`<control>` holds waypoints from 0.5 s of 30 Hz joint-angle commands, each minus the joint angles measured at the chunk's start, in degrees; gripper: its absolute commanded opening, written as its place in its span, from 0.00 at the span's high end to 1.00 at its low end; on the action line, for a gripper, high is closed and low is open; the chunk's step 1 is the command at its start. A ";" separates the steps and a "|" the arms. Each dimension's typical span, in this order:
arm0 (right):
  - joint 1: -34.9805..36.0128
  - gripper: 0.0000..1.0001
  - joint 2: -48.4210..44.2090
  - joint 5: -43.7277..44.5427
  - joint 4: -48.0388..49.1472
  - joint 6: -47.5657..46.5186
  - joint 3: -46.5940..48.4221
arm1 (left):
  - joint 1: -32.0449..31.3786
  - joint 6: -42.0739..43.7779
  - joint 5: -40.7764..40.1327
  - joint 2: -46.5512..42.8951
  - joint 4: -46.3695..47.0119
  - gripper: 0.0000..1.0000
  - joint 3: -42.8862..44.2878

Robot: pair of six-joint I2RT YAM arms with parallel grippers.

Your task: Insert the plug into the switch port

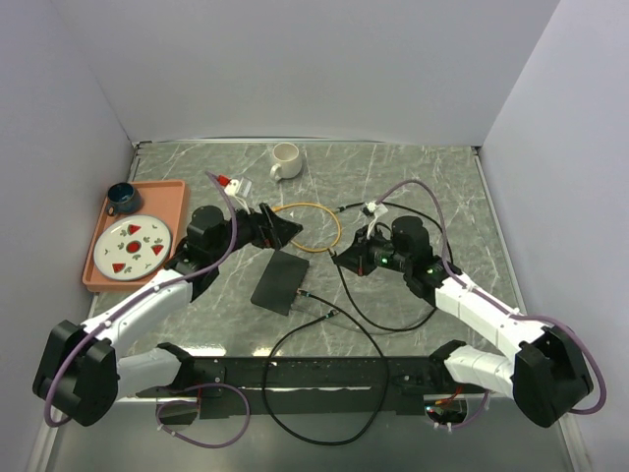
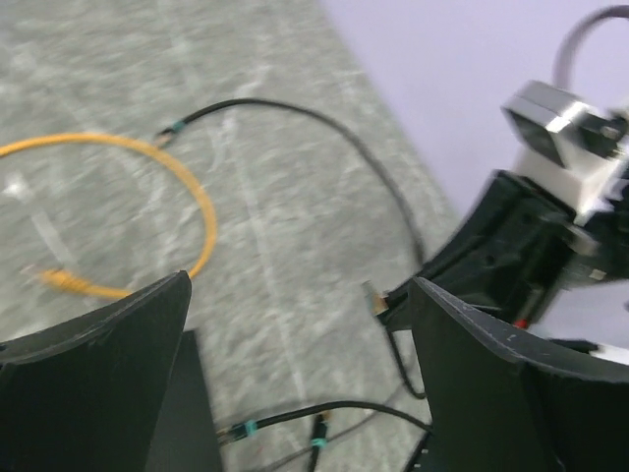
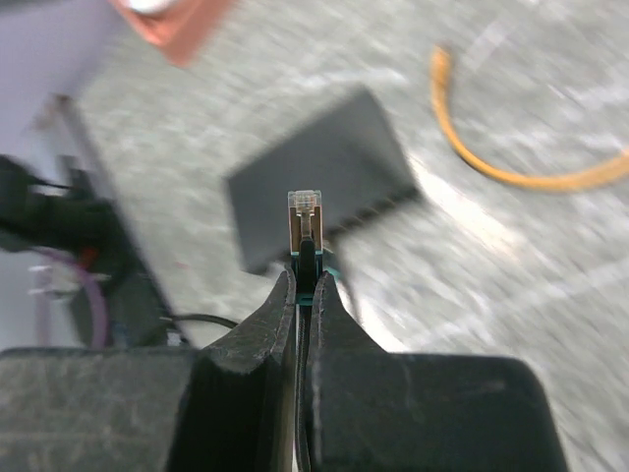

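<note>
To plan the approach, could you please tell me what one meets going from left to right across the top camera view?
Orange tray → black box → right gripper, holding the plug.

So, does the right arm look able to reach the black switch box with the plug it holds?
Probably yes: the right end effector is shut on the plug, pointing at the switch box, with nothing visible between them.

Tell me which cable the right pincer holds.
The black cable, its clear plug poking past the right pincer; the orange cable lies loose.
</note>
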 commanded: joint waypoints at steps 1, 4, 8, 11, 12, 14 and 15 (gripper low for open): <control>-0.18 1.00 0.87 8.20 -7.15 -5.28 2.44 | 1.42 3.45 -8.43 1.01 -9.28 0.03 3.35; -0.19 1.00 3.58 9.34 -7.87 -5.55 3.05 | 4.57 3.01 -8.19 3.11 -11.40 0.03 2.83; 0.69 1.00 6.93 12.05 -9.36 -6.78 4.10 | 6.43 2.31 -5.90 6.55 -12.46 0.03 1.95; 2.88 1.00 8.95 14.52 -10.77 -7.92 5.16 | 6.61 1.78 -5.55 9.71 -12.90 0.03 1.34; 3.41 1.00 9.39 15.92 -10.86 -8.01 5.34 | 6.61 1.61 -5.28 11.11 -12.64 0.03 1.16; 5.00 1.00 10.71 17.07 -10.86 -8.19 5.87 | 6.61 0.82 -4.32 12.61 -12.03 0.03 0.54; 5.44 1.00 11.15 17.78 -10.86 -8.27 6.04 | 6.61 0.81 -3.96 14.18 -11.76 0.03 0.37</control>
